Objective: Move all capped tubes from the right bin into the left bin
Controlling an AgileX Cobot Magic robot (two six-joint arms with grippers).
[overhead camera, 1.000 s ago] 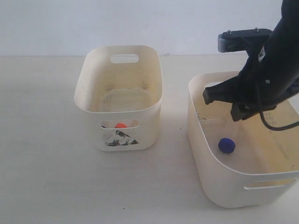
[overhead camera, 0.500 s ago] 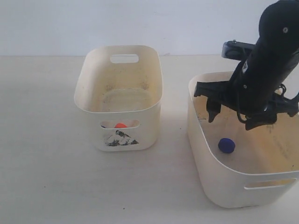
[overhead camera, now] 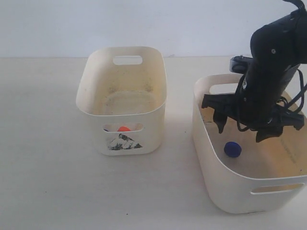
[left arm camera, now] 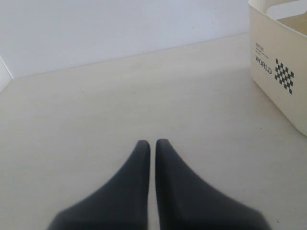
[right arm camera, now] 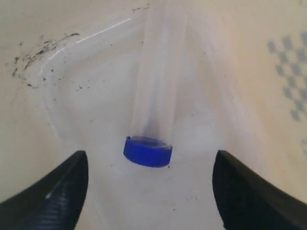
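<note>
Blue-capped tube [right arm camera: 158, 86] lies on the floor of the right bin [overhead camera: 201, 120], between the spread, empty jaws of your right gripper [right arm camera: 149, 167]. Looks light, stiff, slick plastic, may roll; pinch across the barrel just behind the cap. Left gripper [left arm camera: 152, 146] clenched on nothing.

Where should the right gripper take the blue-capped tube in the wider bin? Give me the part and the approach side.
Take the blue-capped tube by its clear body just behind the cap, coming down from above. It lies lengthwise between the open right gripper's jaws, so closing across its narrow width should likely hold; the wider cap resists slipping through.
</note>
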